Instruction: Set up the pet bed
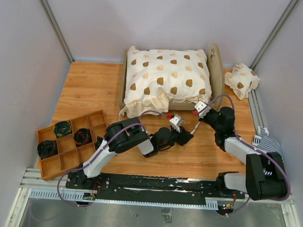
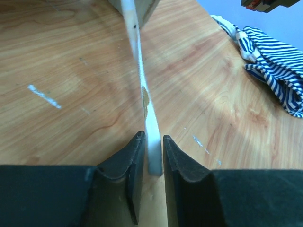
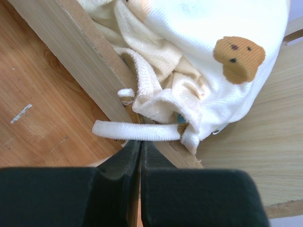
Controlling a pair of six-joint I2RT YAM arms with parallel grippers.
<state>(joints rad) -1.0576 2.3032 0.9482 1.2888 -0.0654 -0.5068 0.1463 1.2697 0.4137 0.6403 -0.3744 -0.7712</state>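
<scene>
The pet bed [image 1: 214, 63] stands at the back of the table, its plywood frame draped with a cream bear-print cover [image 1: 168, 76]. My left gripper [image 1: 189, 137] hovers low over the wood in front of it. In the left wrist view, the end of a white strap [image 2: 142, 80] lies between my left gripper's [image 2: 152, 137] slightly parted jaws. My right gripper [image 1: 198, 106] is at the bed's front right corner. Seen from the right wrist, my right gripper [image 3: 141, 142] is shut, its tips against the lower edge of a white strap [image 3: 137, 131] that crosses the frame rail [image 3: 71, 42] below the cover [image 3: 213, 28].
A small bear-print pillow [image 1: 242, 81] lies at the back right. A blue-and-white striped cloth [image 1: 267, 140] is bunched at the table's right edge, also in the left wrist view as the striped cloth [image 2: 274, 71]. A wooden divider tray [image 1: 64, 145] with black coils sits front left.
</scene>
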